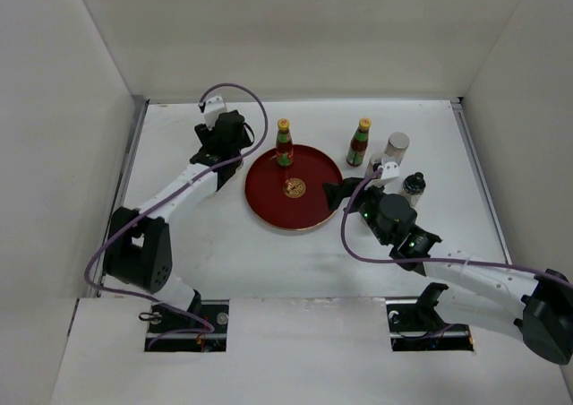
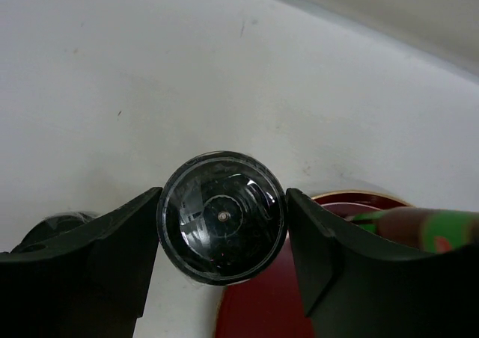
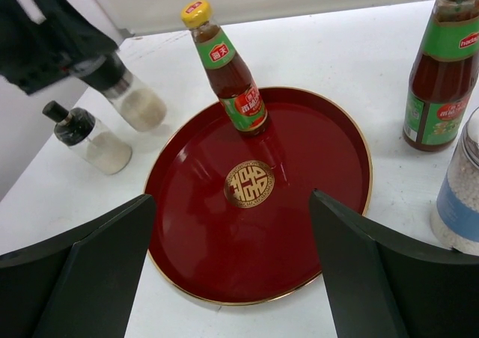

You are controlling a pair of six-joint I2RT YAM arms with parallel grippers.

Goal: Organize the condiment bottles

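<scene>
Currently in hand: left claw (image 2: 223, 203) clamps dark-lidded shaker jar (image 2: 222, 226) beside tray (image 3: 314, 151).
Right claw (image 3: 232, 197): spread, empty.
Next: set jar onto tray.

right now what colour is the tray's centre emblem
The emblem is gold; clearest in right wrist view.

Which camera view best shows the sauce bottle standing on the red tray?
Right wrist: the sauce bottle shows whole, cap to base. Top external shows it small; left wrist catches only a blurred edge.
</scene>
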